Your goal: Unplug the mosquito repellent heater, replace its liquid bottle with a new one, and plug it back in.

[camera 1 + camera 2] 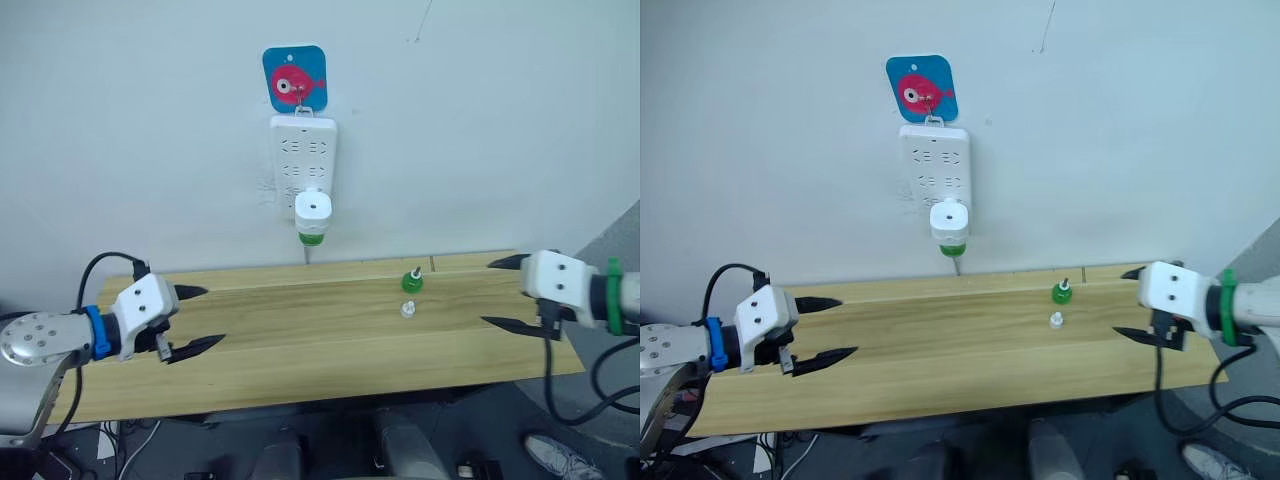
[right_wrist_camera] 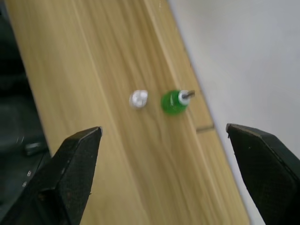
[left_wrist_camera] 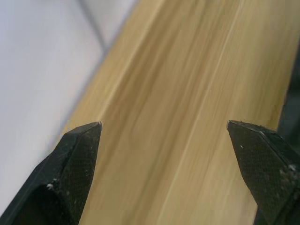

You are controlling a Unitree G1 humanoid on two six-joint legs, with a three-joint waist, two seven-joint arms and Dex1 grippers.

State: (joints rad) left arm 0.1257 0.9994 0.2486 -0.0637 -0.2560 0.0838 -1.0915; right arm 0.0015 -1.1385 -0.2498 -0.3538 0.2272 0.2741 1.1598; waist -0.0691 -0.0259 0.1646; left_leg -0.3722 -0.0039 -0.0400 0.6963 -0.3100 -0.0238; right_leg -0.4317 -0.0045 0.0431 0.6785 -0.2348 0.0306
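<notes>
The left gripper (image 1: 198, 320) has its jaws apart and holds nothing; it hangs over the left end of the wooden table (image 1: 300, 350), fingers pointing toward the centre. The right gripper (image 1: 500, 293) likewise has its jaws apart and empty, over the right end of the table, fingers pointing inward. In the right wrist view both black fingers (image 2: 70, 173) frame bare wood, with the small items ahead of them.

A green bottle (image 1: 411, 281) stands upright on the table right of centre, toward the wall-side edge, with a bare neck and a dark wick tip. A small whitish cap (image 1: 407, 310) lies just beside it, on the side nearer the robot, not touching it. Both are well apart from either gripper, nearer the right one.

The heater (image 1: 313, 210) is plugged into the lower part of a white power strip (image 1: 303, 150) mounted vertically on the wall. A green bottle end (image 1: 311, 238) protrudes from the underside of the heater, above the table's rear edge. A blue tag with a pink fish (image 1: 295, 78) hangs above the strip.

The table is a long, light-grained plank surface set against a plain white wall (image 1: 120, 120). Its rear edge meets the wall; its front edge faces the robot. The wood between the grippers is bare apart from the bottle and cap.
</notes>
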